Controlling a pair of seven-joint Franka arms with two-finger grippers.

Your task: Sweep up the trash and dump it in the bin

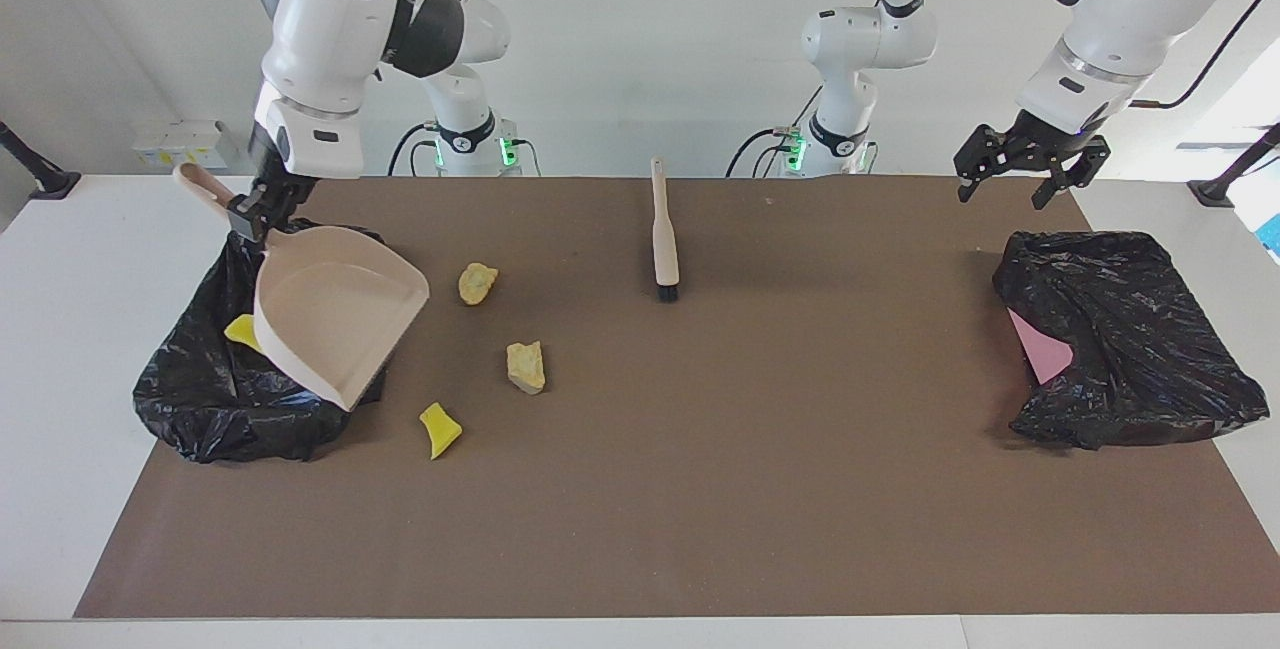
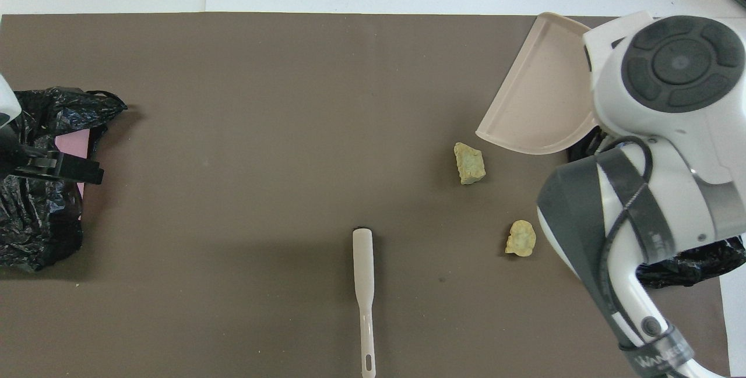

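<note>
My right gripper (image 1: 250,217) is shut on the handle of the pale pink dustpan (image 1: 335,324), which hangs tilted over the black-bagged bin (image 1: 195,409) at the right arm's end. The pan (image 2: 539,101) covers most of the bin's inside; one yellow trash bit (image 1: 243,330) shows in it. On the mat beside the bin lie two tan chunks (image 1: 478,283) (image 1: 526,367) and a yellow bit (image 1: 439,429). The overhead view shows the tan chunks (image 2: 520,238) (image 2: 469,163); the arm hides the right gripper there. My left gripper (image 1: 1015,184) hangs open over the mat beside the other bag.
A brush (image 1: 662,241) with a pale handle lies on the brown mat near the robots, mid-table, bristles pointing away from them. A second black bag (image 1: 1130,339) with a pink sheet (image 1: 1040,349) in it sits at the left arm's end.
</note>
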